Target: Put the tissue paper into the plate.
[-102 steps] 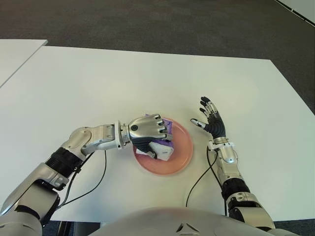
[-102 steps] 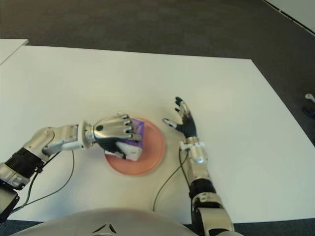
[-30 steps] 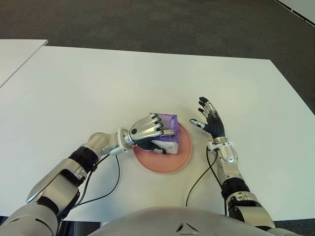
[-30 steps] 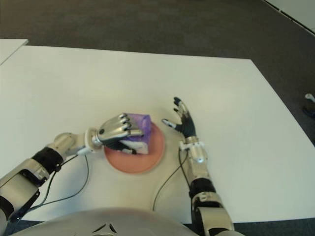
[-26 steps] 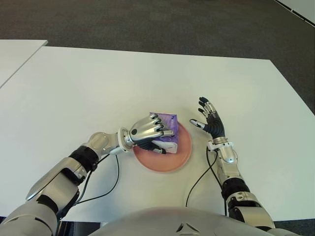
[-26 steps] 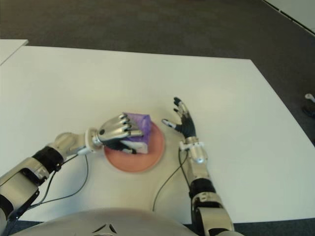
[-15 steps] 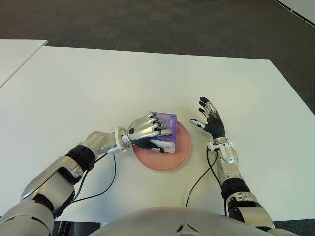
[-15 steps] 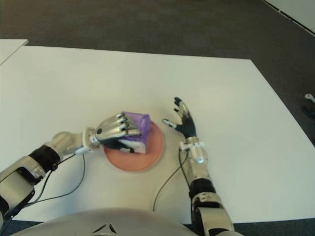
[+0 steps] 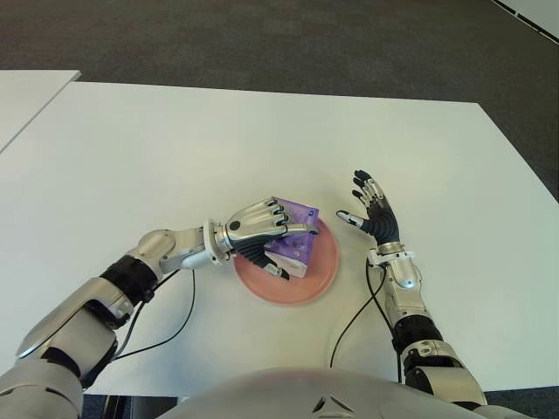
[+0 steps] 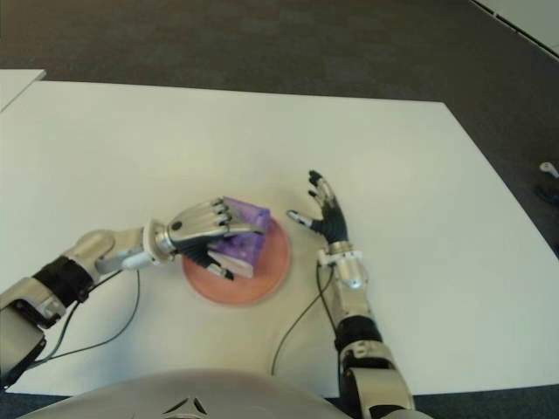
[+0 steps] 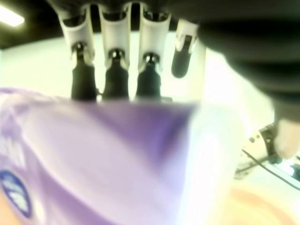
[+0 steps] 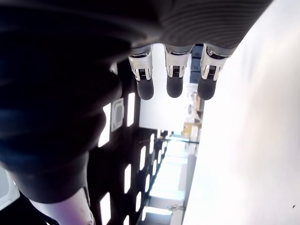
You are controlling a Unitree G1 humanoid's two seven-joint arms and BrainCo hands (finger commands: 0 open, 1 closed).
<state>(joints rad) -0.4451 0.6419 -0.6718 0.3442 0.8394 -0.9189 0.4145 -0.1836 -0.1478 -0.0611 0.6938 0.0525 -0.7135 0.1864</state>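
Left eye view had the white table (image 9: 175, 140) filling most of it, the pink plate (image 9: 319, 279) near the front middle. The tissue paper (image 9: 295, 229), a purple and white pack, sat tilted over the plate's middle and far part, under the left hand (image 9: 259, 229). That hand's fingers (image 9: 284, 216) draped over the pack's top, thumb lower at the near side; grip looked loosened but not clear of the pack, so I judged it as holding on, release pending. Pack was within the plate's outline except at the far edge, so placement looked mostly done; left to do: let go, pull the hand away. Right hand (image 9: 374, 216) showed just right of the plate, fingers spread, holding nothing, idle.

Hard to tell: whether the pack's bottom actually touched the plate or hung just above it, since the hand and pack hid that spot. Left wrist view was blurred up close: purple pack face, fingers extended past its far edge, contact of pads not readable. Right wrist view gave only three straightened fingertips (image 12: 174, 89), nothing in them. Pack's printed label was unreadable.
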